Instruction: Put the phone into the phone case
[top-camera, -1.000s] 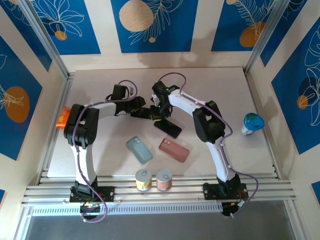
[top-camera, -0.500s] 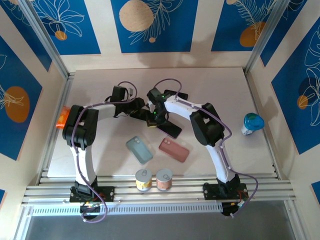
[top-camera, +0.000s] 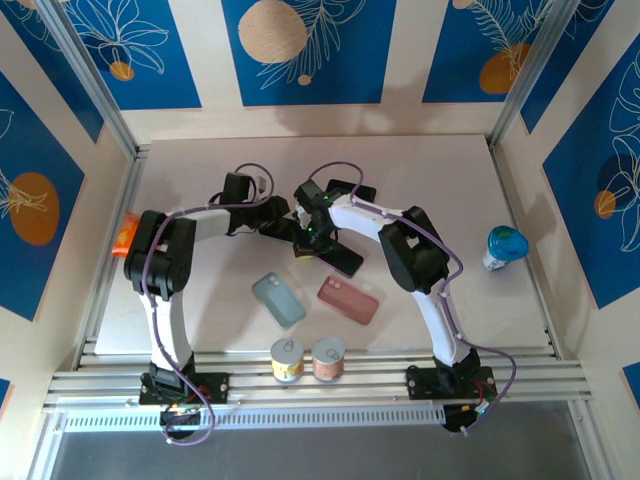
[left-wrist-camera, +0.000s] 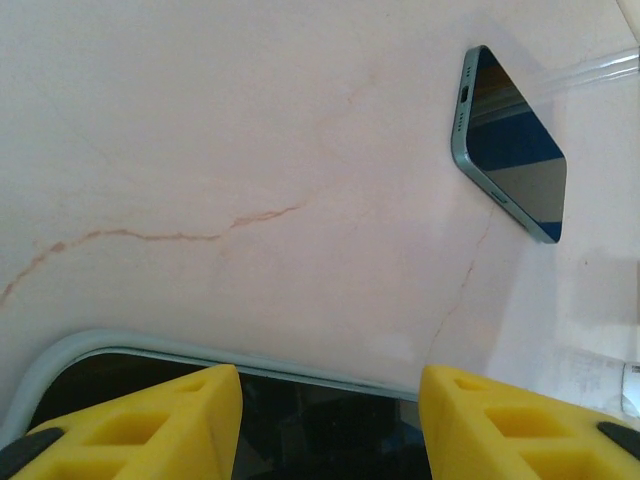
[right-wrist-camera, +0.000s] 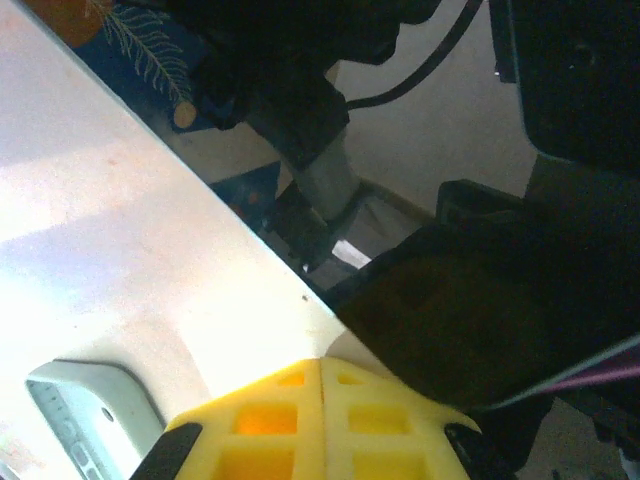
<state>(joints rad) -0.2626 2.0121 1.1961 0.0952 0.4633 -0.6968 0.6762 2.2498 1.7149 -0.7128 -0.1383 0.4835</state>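
Dark glass with a green-grey rim, the phone (left-wrist-camera: 510, 140) lies flat and screen up on the table (left-wrist-camera: 250, 150). It is ahead of the left gripper (left-wrist-camera: 330, 388) and off to its right, with bare surface between. Its long axis runs at a slant to that gripper's line of reach. From above we take it for the dark slab (top-camera: 337, 257) near the table's middle, just beside both grippers.

The left fingers (left-wrist-camera: 150, 420) stand apart over a dark thing with a pale rounded rim (left-wrist-camera: 300, 372), perhaps a case; we cannot tell whether they grip it. The right gripper (right-wrist-camera: 320, 372) is closed on nothing.

A blue case (top-camera: 278, 298) and a pink case (top-camera: 348, 300) lie toward the near edge. The surface is pale with thin brown veins, and blue leaf-printed panels wall it in.
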